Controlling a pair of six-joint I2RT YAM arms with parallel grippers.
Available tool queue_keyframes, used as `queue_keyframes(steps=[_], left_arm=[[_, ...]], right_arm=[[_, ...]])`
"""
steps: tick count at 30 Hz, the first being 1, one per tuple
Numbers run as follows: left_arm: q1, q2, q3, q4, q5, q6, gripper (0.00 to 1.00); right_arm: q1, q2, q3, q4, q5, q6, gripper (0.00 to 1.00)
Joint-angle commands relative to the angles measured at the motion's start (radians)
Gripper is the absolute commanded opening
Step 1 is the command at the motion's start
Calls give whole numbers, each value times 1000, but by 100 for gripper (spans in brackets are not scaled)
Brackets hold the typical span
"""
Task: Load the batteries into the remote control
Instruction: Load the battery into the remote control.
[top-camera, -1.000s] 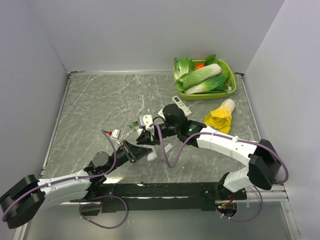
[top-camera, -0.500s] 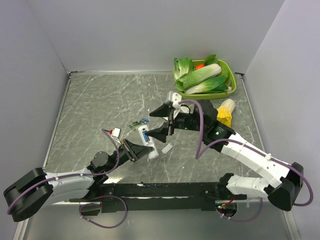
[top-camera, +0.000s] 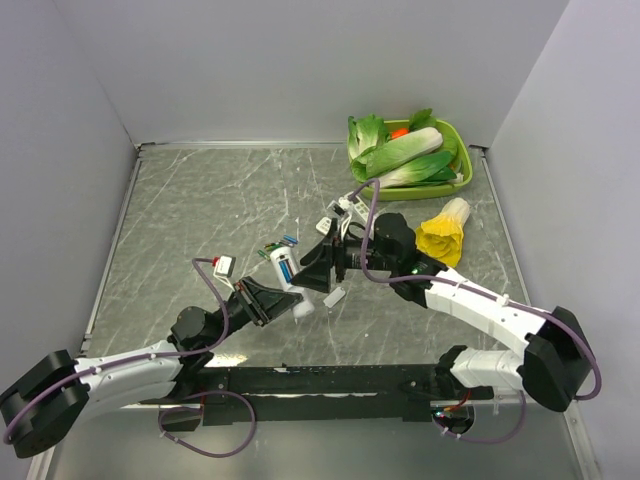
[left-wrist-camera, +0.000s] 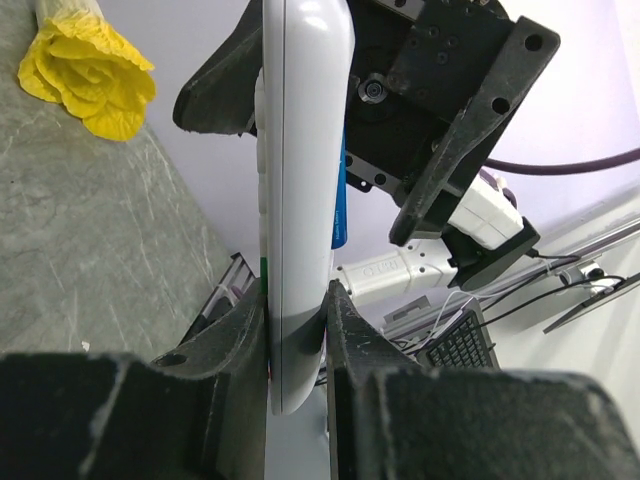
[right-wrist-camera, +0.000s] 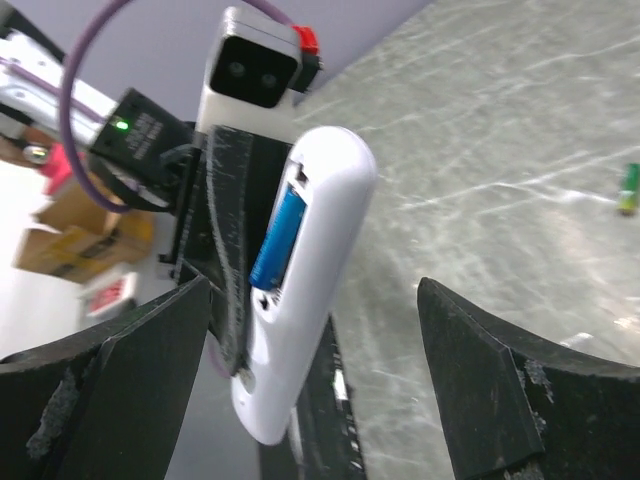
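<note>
My left gripper (top-camera: 272, 298) is shut on the lower end of the slim white remote control (top-camera: 291, 284) and holds it off the table with the battery bay open. In the left wrist view the remote control (left-wrist-camera: 300, 200) stands upright between my left gripper (left-wrist-camera: 297, 330) fingers. One blue battery (right-wrist-camera: 277, 238) sits in the bay of the remote control (right-wrist-camera: 315, 250). My right gripper (right-wrist-camera: 312, 290) is open, its jaws wide apart just short of the remote. From above, the right gripper (top-camera: 322, 252) faces the remote's right side. Another small blue cell (top-camera: 290, 240) lies on the table.
A small white cover plate (top-camera: 334, 296) lies beside the remote. A green-wrapped cell (top-camera: 272, 248) lies next to the blue one. Another white remote (top-camera: 345, 205) sits behind the right arm. A green basket (top-camera: 462, 176) of vegetables is at the back right, with a yellow-leafed vegetable (top-camera: 443, 231) in front of it.
The right gripper opened, drew back from the remote, then came close again. A blue battery now sits in the bay. The left gripper kept its hold.
</note>
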Motion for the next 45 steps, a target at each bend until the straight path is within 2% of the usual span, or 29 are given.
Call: queue_keyframes(steps=[1, 11, 23, 26, 27, 30, 34, 38, 39, 41, 42, 44, 45], left_arm=[[-3, 0, -4, 52, 25, 16, 1], [-3, 0, 6, 64, 35, 15, 1], [-3, -10, 10, 56, 39, 19, 1], [-3, -7, 12, 59, 44, 19, 1], [-3, -7, 12, 63, 44, 18, 1], [-3, -7, 10, 69, 47, 16, 1], [-3, -21, 10, 56, 47, 19, 1], [-3, -35, 10, 38, 41, 22, 1], [-5, -41, 7, 33, 38, 24, 1], [-3, -49, 0, 12, 27, 25, 1], [-3, -61, -4, -2, 21, 29, 1], [-3, -76, -7, -75, -16, 38, 1], [-3, -95, -10, -101, -28, 45, 1]], right_arm=[[-2, 25, 3, 208, -82, 141, 88], [4, 74, 18, 181, -100, 146, 78], [13, 125, 29, 215, -128, 161, 56], [16, 128, 30, 218, -125, 160, 44], [16, 128, 30, 216, -123, 160, 36], [21, 131, 30, 219, -119, 158, 28], [27, 140, 35, 211, -115, 149, 23], [39, 146, 50, 189, -102, 131, 25], [39, 143, 53, 181, -100, 129, 33], [39, 127, 55, 169, -96, 117, 41], [38, 117, 67, 150, -83, 106, 49], [35, 84, 89, 51, -40, 39, 56], [34, 71, 113, 17, -25, 13, 64]])
